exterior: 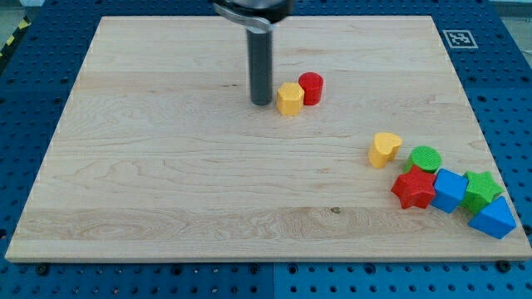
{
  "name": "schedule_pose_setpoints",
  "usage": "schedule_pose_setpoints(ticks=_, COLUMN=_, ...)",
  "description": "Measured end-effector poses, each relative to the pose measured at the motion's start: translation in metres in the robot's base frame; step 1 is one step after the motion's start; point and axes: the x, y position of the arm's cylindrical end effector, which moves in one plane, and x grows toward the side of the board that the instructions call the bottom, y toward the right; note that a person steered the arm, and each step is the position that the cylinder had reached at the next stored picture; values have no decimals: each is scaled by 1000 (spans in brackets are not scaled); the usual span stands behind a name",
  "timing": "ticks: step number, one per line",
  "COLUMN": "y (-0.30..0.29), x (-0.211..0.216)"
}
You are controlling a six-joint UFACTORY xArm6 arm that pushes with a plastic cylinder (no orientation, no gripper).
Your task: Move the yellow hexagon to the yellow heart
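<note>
The yellow hexagon (289,98) lies on the wooden board above the view's centre, touching a red cylinder (311,87) on its upper right. My tip (262,102) is just to the left of the yellow hexagon, a small gap apart. The yellow heart (384,149) lies toward the view's lower right, well apart from the hexagon.
A cluster sits at the view's lower right beside the heart: a green cylinder (426,158), a red star (413,188), a blue cube (450,189), a green star (481,189) and a blue triangular block (493,218). The board's right edge (486,141) is close to the cluster.
</note>
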Motion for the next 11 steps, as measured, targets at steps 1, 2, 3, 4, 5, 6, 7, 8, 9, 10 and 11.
schedule_pose_setpoints(ticks=1, y=-5, x=-7)
schedule_pose_setpoints(ticks=2, y=-11, x=-17)
schedule_pose_setpoints(ticks=3, y=-13, x=-18)
schedule_pose_setpoints(ticks=4, y=-13, x=-22)
schedule_pose_setpoints(ticks=5, y=-10, x=-29)
schedule_pose_setpoints(ticks=6, y=7, x=-29)
schedule_pose_setpoints(ticks=7, y=25, x=-28)
schedule_pose_setpoints(ticks=8, y=26, x=-15)
schedule_pose_setpoints(ticks=9, y=27, x=5)
schedule_pose_setpoints(ticks=10, y=38, x=25)
schedule_pose_setpoints(ticks=11, y=51, x=45)
